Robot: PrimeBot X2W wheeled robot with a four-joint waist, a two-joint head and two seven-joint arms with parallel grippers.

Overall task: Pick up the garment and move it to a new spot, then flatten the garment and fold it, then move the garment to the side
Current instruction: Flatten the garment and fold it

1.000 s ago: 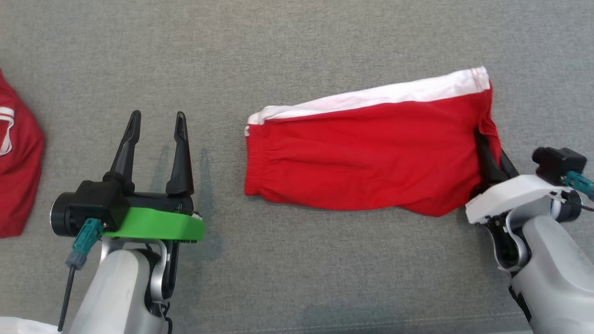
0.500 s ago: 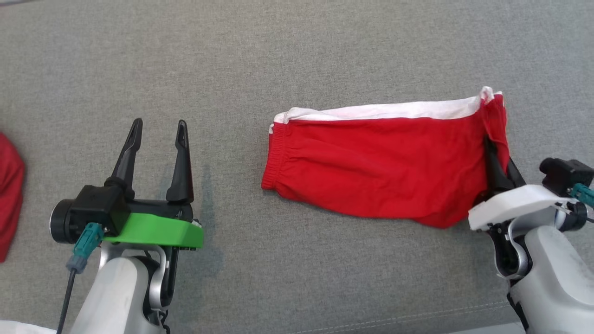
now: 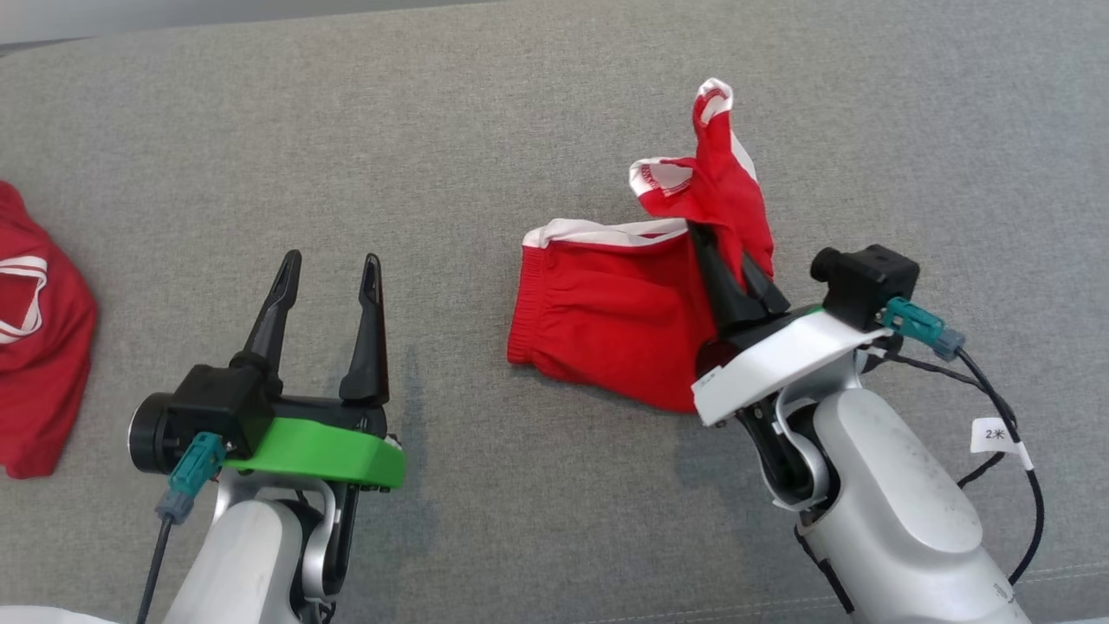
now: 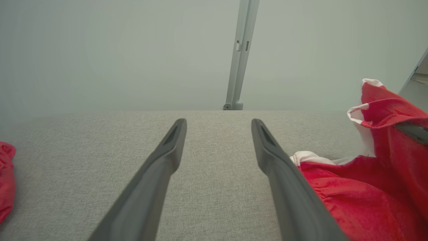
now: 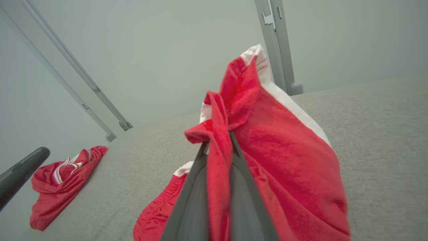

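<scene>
The garment (image 3: pixel 606 312) is a pair of red shorts with a white side stripe, lying on the grey cloth surface at centre right. My right gripper (image 3: pixel 703 243) is shut on its right end and holds that end up in a bunched peak above the rest. The waistband end still rests on the surface. In the right wrist view the red cloth (image 5: pixel 284 150) is pinched between the two fingers of the right gripper (image 5: pixel 218 140). My left gripper (image 3: pixel 333 260) stands open and empty to the garment's left. In its own view the left gripper (image 4: pixel 218 123) sees the shorts (image 4: pixel 361 194) on its right.
A second red garment with white trim (image 3: pixel 39 347) lies crumpled at the far left edge, also seen as a heap (image 5: pixel 63 180) from the right wrist. The grey fabric surface (image 3: pixel 520 130) ends at a pale wall with metal posts (image 4: pixel 239 53) behind.
The right gripper has raised the garment's right end and carried it left, so the flat shorts now bunch and double over. The head camera has shifted. The left gripper stays open.
</scene>
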